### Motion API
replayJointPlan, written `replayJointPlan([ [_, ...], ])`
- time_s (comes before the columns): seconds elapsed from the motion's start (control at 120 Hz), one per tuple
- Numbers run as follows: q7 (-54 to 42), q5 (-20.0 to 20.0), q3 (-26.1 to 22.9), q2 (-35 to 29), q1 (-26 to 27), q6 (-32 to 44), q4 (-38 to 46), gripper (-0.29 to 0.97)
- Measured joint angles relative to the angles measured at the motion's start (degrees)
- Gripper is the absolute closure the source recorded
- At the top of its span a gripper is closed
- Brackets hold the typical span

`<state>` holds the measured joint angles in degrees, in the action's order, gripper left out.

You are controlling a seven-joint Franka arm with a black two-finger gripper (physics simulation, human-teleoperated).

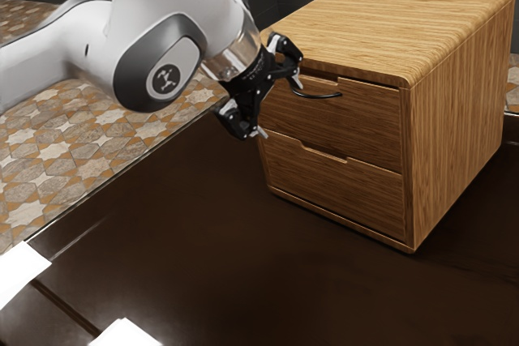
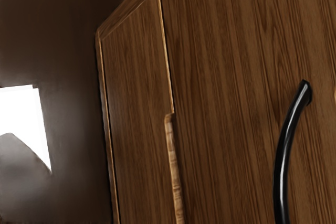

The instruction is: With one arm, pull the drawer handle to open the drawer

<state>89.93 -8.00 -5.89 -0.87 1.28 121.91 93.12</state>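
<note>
A light wooden cabinet (image 1: pixel 422 30) with two drawers stands on the dark table. The upper drawer front (image 1: pixel 357 119) carries a thin black curved handle (image 1: pixel 318 94) near its end toward the exterior view's left, and sits flush with the cabinet. My gripper (image 1: pixel 280 108) is open at that end of the drawer, its fingers spread one above the other. The upper fingertip (image 1: pixel 298 81) hangs just beside the handle's near end, with nothing between the fingers. In the wrist view the handle (image 2: pixel 286 156) curves over the upper drawer front (image 2: pixel 236 93), close to my hand, with the lower drawer front (image 2: pixel 136 129) to its left.
The lower drawer (image 1: pixel 340 176) has a small wooden lip (image 2: pixel 173 177) and no black handle. The dark glossy table (image 1: pixel 227 265) stretches in front of the cabinet. A patterned tile floor (image 1: pixel 57 151) lies at the exterior view's left, and white patches (image 1: pixel 20 269) sit near the table's edge.
</note>
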Motion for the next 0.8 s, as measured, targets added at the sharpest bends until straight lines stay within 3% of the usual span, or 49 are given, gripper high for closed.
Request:
replayJointPlan([
  [0.158,-0.6,0.0,0.0,0.3,-0.1,0.3,-0.3,0.16],
  [0.625,-2.7,0.0,0.0,4.6,-0.4,0.6,-5.4,0.08],
  [0.8,-3.2,0.0,0.1,4.8,-0.5,0.6,-5.6,0.36],
])
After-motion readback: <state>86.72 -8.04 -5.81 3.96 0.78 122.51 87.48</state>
